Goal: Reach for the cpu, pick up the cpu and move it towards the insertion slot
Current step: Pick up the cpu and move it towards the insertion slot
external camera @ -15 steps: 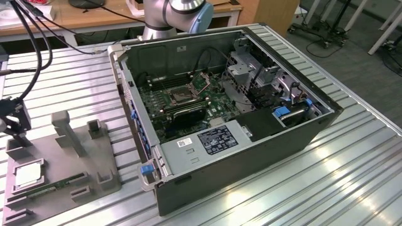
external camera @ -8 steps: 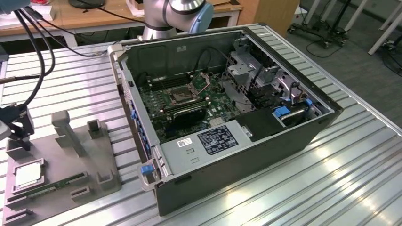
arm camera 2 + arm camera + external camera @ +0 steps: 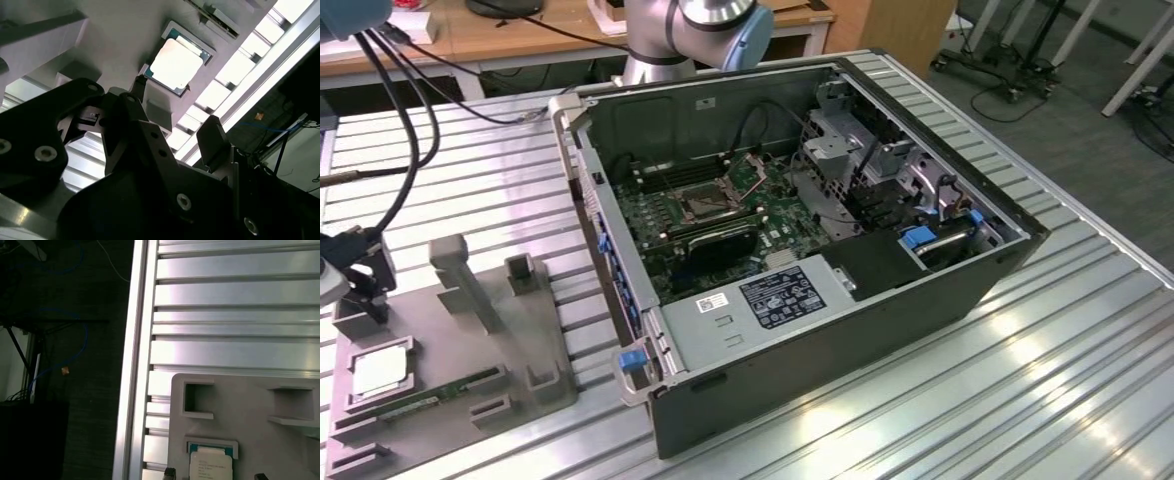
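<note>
- The ribbed metal tabletop (image 3: 1067,380) carries everything.
- An open computer case (image 3: 854,330) lies at its middle. The insertion slot (image 3: 707,205) sits on the green board inside, hemmed by cables and a metal drive cage.
- A grey tray (image 3: 520,330) lies just beside the case, at the exterior view's left. Its upright posts (image 3: 460,275) stand between the cpu and the case.
- The cpu (image 3: 380,370) lies flat in a tray recess, a green memory stick (image 3: 434,395) just beside it.
- The jaws hang spread apart near the cpu, gripping nothing.
</note>
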You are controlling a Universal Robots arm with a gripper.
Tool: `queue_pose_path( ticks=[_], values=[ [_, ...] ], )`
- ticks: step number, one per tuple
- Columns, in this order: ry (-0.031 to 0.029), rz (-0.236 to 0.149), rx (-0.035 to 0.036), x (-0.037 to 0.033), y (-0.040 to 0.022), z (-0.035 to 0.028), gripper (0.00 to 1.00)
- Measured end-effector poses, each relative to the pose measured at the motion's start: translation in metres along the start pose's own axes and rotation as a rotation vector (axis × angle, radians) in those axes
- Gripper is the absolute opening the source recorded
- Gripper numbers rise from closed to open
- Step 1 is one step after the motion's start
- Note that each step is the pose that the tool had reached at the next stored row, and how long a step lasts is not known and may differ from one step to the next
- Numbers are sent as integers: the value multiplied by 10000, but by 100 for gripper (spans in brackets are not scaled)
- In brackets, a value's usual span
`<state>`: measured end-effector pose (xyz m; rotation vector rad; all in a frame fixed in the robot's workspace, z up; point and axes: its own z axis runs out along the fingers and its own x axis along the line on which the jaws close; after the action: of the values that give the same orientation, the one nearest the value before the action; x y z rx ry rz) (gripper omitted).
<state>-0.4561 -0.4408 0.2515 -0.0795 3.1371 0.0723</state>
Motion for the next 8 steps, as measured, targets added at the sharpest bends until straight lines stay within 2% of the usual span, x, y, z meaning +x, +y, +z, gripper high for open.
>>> queue_pose_path(
  ticks=[8],
  values=[
    [1,-1,0,0,-4,60,68]
  ],
)
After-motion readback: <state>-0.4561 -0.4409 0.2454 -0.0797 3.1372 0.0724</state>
